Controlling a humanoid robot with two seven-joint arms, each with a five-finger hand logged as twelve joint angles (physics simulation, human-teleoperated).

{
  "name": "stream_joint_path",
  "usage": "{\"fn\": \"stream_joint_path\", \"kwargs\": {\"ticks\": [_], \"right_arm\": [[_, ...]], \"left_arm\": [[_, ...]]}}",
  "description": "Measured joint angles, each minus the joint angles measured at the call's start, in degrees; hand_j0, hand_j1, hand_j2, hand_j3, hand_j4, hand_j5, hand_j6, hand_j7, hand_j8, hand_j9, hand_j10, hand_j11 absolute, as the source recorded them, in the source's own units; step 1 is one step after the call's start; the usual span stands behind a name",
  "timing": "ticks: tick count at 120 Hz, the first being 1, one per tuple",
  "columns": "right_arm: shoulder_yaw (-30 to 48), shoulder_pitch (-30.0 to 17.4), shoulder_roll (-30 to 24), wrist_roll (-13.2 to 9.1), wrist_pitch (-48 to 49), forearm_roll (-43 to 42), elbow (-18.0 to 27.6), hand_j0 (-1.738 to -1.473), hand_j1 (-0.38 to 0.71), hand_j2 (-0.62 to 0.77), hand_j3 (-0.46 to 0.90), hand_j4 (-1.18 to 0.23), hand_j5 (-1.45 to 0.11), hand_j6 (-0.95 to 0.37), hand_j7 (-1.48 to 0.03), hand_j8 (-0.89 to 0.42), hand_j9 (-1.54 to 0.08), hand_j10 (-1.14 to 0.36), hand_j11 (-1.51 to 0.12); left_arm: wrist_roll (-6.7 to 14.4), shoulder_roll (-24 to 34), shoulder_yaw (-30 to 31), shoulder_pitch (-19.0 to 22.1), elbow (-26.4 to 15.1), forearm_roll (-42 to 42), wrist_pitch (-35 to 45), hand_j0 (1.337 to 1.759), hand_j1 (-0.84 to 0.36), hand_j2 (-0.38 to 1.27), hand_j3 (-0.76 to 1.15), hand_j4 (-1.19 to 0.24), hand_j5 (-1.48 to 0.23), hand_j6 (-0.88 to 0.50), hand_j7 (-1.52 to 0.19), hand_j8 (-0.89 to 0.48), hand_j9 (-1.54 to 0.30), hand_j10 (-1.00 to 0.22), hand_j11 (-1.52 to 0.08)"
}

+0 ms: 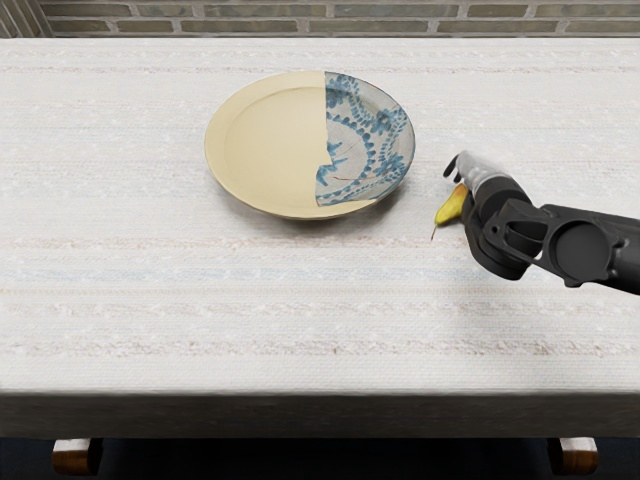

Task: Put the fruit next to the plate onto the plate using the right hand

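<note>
One long table (pixel 150 300) with a pale, woven-looking top stands before a brick wall (pixel 300 15). On it rests a round, shallow plate (pixel 265 140), half plain cream, half blue-patterned. Right of the plate and apart from it, a small, yellow, tapering fruit (pixel 449 208) lies partly under the dark right hand (pixel 482 190). Whether the hand grasps it cannot be told.

Small yellow fruit (pixel 450 207) lies just right of the round cream-and-blue-patterned plate (pixel 265 140), not touching it.

Single head view looks down at a slant over the table (pixel 150 300); faces the brick wall (pixel 300 15).
</note>
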Motion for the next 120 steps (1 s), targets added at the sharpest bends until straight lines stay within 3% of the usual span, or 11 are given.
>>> {"fn": "stream_joint_path", "kwargs": {"ticks": [9, 15, 47, 56, 63, 67, 71, 120], "right_arm": [[0.1, -0.1, -0.1, 0.0, 0.4, -0.1, 0.0, -1.656, 0.17, -0.07, 0.00, -0.45, -0.59, -0.45, -0.58, -0.39, -0.60, -0.45, -0.60], [0.2, -0.2, -0.1, 0.0, 0.9, -0.2, 0.0, -1.655, 0.19, -0.06, 0.00, -0.48, -0.64, -0.49, -0.63, -0.34, -0.65, -0.41, -0.65], [0.4, -0.4, -0.1, -0.2, 1.9, 0.3, 0.0, -1.640, 0.22, -0.11, 0.00, -0.65, -0.75, -0.37, -0.79, -0.23, -0.80, -0.25, -0.85], [0.4, -0.5, -0.2, -0.2, 1.8, 0.4, 0.0, -1.637, 0.28, -0.01, 0.01, -0.69, -0.75, -0.35, -0.83, -0.20, -0.83, -0.23, -0.89], [0.4, -0.6, -0.2, -0.1, 1.8, 0.7, 0.0, -1.633, 0.25, -0.06, -0.02, -0.71, -0.76, -0.35, -0.85, -0.20, -0.85, -0.25, -0.90], [0.5, -0.5, -0.3, -0.1, 1.8, 1.1, 0.0, -1.633, 0.25, -0.03, -0.07, -0.71, -0.78, -0.38, -0.86, -0.22, -0.86, -0.28, -0.91], [1.2, -0.4, -0.4, 0.0, 1.9, 1.4, 0.0, -1.640, 0.25, 0.02, 0.00, -0.71, -0.80, -0.41, -0.86, -0.24, -0.87, -0.31, -0.91], [11.4, 4.1, -3.1, 0.0, 5.5, 2.5, 0.0, -1.653, 0.21, 0.28, 0.00, -0.68, -0.94, -0.57, -0.91, -0.37, -0.95, -0.51, -0.96]], "left_arm": [[0.0, 0.0, 0.0, 0.0, 0.0, 0.0, 0.0, 1.658, 0.32, 0.00, 0.00, -0.02, -0.03, -0.02, -0.03, -0.02, -0.03, -0.02, -0.03], [0.0, 0.0, 0.0, 0.0, 0.0, 0.0, 0.0, 1.658, 0.32, 0.00, 0.00, -0.02, -0.03, -0.02, -0.03, -0.02, -0.03, -0.02, -0.03], [0.0, 0.0, 0.0, 0.0, 0.0, 0.0, 0.0, 1.658, 0.32, 0.00, 0.00, -0.02, -0.03, -0.02, -0.03, -0.02, -0.03, -0.02, -0.03], [0.0, 0.0, 0.0, 0.0, 0.0, 0.0, 0.0, 1.658, 0.32, 0.00, 0.00, -0.02, -0.03, -0.02, -0.03, -0.02, -0.03, -0.02, -0.03], [0.0, 0.0, 0.0, 0.0, 0.0, 0.0, 0.0, 1.658, 0.32, 0.00, 0.00, -0.02, -0.03, -0.02, -0.03, -0.02, -0.03, -0.02, -0.03], [0.0, 0.0, 0.0, 0.0, 0.0, 0.0, 0.0, 1.658, 0.32, 0.00, 0.00, -0.02, -0.03, -0.02, -0.03, -0.02, -0.03, -0.02, -0.03], [0.0, 0.0, 0.0, 0.0, 0.0, 0.0, 0.0, 1.658, 0.32, 0.00, 0.00, -0.02, -0.03, -0.02, -0.03, -0.02, -0.03, -0.02, -0.03], [0.0, 0.0, 0.0, 0.0, 0.0, 0.0, 0.0, 1.658, 0.32, 0.00, 0.00, -0.02, -0.03, -0.02, -0.03, -0.02, -0.03, -0.02, -0.03]]}}
